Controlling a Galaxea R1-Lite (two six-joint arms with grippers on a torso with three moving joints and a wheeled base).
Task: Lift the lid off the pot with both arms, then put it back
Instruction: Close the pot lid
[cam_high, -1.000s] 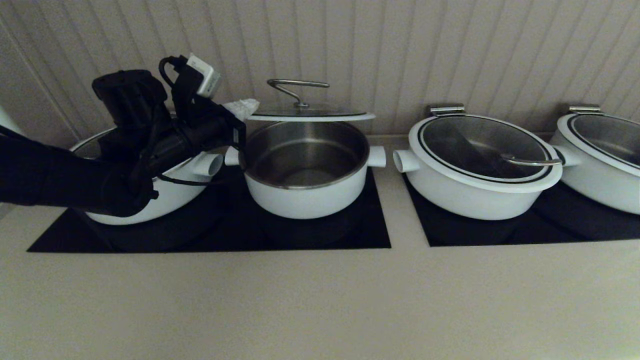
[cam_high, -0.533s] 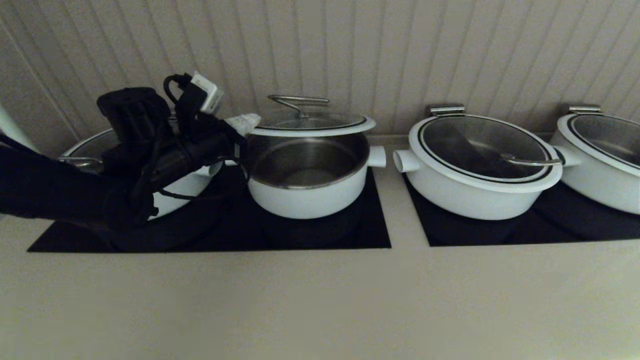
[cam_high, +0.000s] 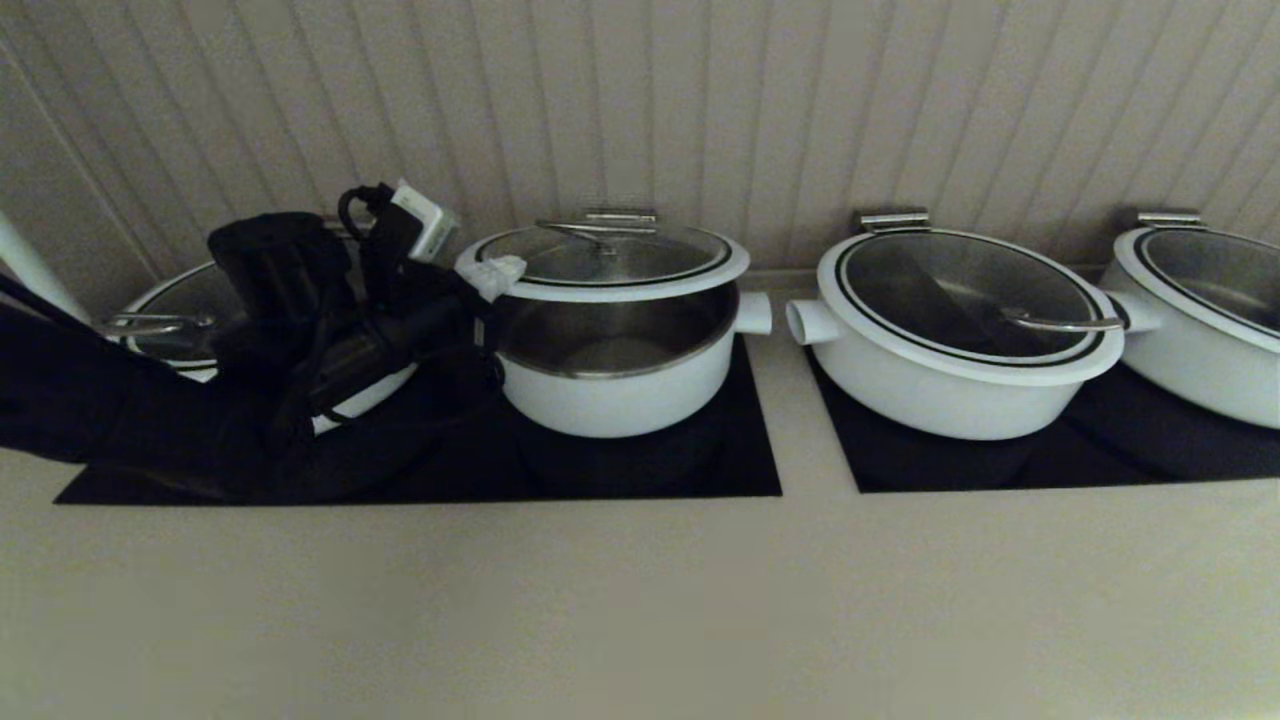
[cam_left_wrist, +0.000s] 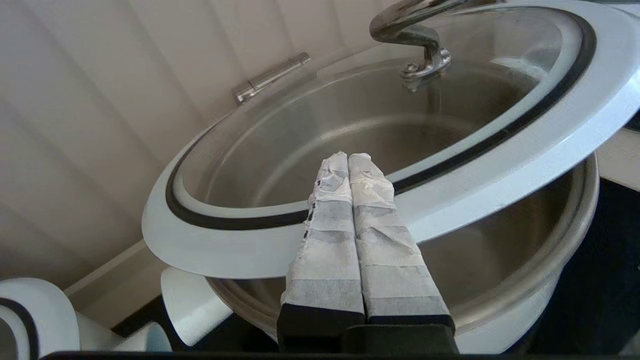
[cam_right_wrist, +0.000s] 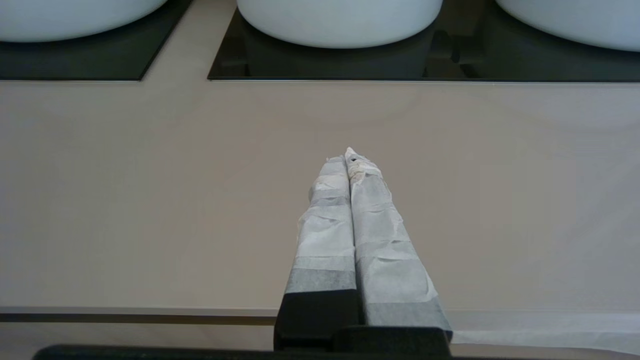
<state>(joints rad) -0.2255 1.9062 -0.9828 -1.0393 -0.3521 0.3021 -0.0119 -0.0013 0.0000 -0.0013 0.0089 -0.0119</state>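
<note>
The glass lid (cam_high: 610, 260) with white rim and steel bar handle hangs tilted just above the narrow white pot (cam_high: 620, 395). Its near edge is raised, so the steel inside shows. My left gripper (cam_high: 500, 275) is at the lid's left edge. In the left wrist view its taped fingers (cam_left_wrist: 347, 156) lie pressed together across the white rim of the lid (cam_left_wrist: 225, 245), over the pot (cam_left_wrist: 525, 280). My right gripper (cam_right_wrist: 348, 155) is shut and empty, low over the bare counter near its front edge, out of the head view.
A wider lidded white pot (cam_high: 960, 330) stands right of the pot, another (cam_high: 1210, 300) at the far right, and one (cam_high: 180, 310) at the left behind my left arm. All stand on black cooktops (cam_high: 650, 470). A panelled wall is close behind.
My left gripper has come down with the lid. The lid has dropped from well above the pot to just over its rim.
</note>
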